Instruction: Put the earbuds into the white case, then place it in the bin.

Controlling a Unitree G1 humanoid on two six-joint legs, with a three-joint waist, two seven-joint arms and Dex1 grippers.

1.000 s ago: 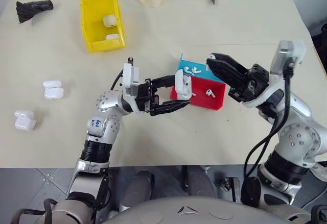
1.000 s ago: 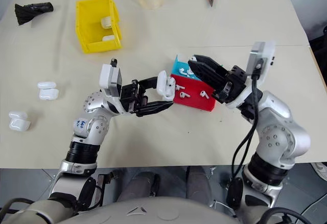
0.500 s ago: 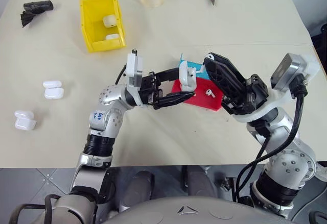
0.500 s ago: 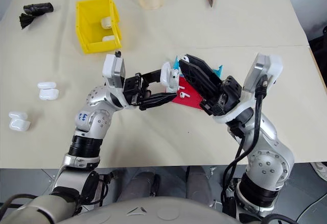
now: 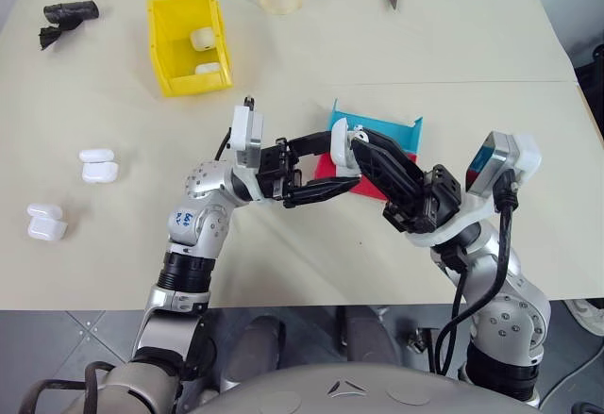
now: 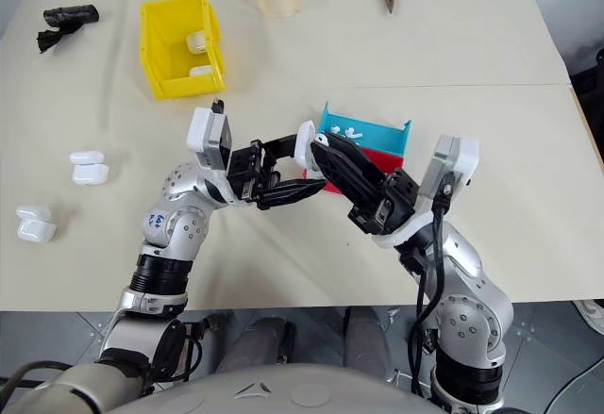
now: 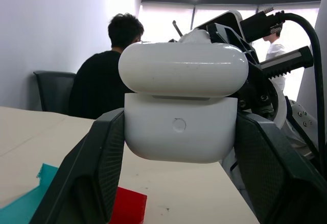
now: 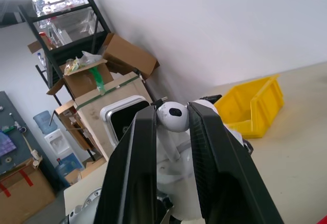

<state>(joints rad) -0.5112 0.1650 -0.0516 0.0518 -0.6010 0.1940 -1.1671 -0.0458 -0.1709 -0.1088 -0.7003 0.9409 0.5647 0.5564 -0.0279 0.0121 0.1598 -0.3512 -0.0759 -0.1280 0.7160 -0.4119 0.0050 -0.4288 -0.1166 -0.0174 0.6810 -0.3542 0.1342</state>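
Head views: my left fingers clamp the small glossy white case above the counter, my right fingers just beside | left wrist: case upright, lid ajar | right wrist: right fingers pinch a tiny white earbud, case directly beyond.

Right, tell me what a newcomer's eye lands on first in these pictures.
The two grippers meeting mid-table: the left gripper clamps a white case, and the right gripper, pinching an earbud, is up against it. Just behind them sits the red and blue tray with loose earbuds. Farther back on the robot's left, the bright yellow bin holds two white cases.
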